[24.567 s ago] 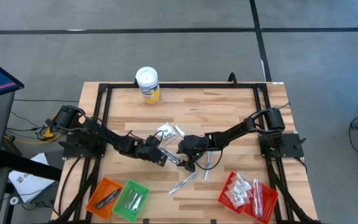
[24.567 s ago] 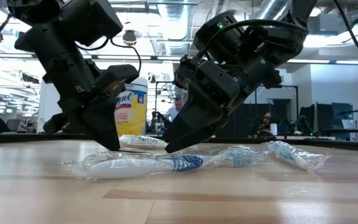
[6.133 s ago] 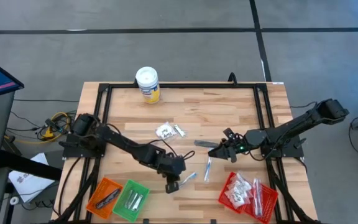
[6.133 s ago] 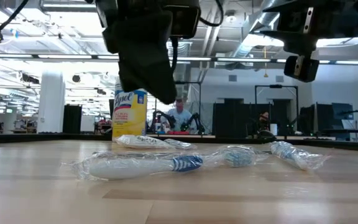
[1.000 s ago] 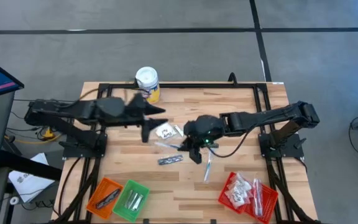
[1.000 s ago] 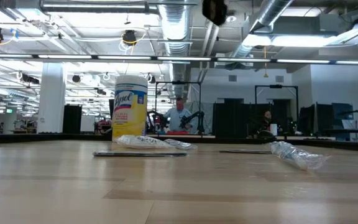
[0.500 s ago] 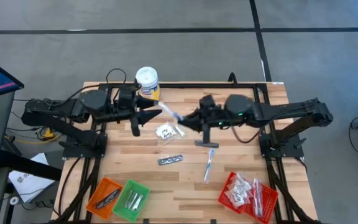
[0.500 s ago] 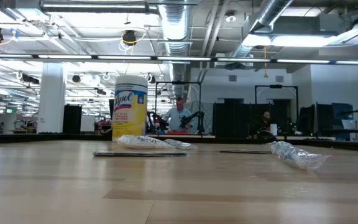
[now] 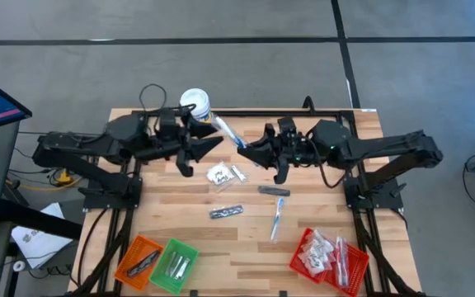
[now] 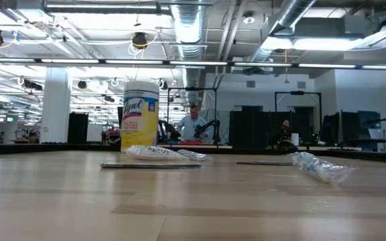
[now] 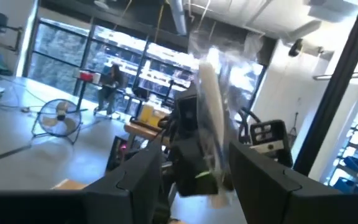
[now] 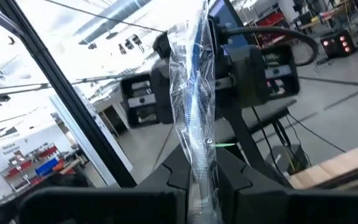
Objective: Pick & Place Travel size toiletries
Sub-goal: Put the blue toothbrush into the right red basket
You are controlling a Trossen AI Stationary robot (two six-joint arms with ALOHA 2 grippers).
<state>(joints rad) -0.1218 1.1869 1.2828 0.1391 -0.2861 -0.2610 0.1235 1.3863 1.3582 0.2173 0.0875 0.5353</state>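
the wrapped toothbrush [image 9: 228,134] looked light and stiff inside, its clear wrap crinkly and likely slippery, best pinched at one end. it was a slim white stick with blue marks, raised above the table [image 9: 320,202] in the upper middle of the frame. the right gripper [image 9: 254,153] was clamped on its end; the left gripper [image 9: 209,144] stood parted just beside it.
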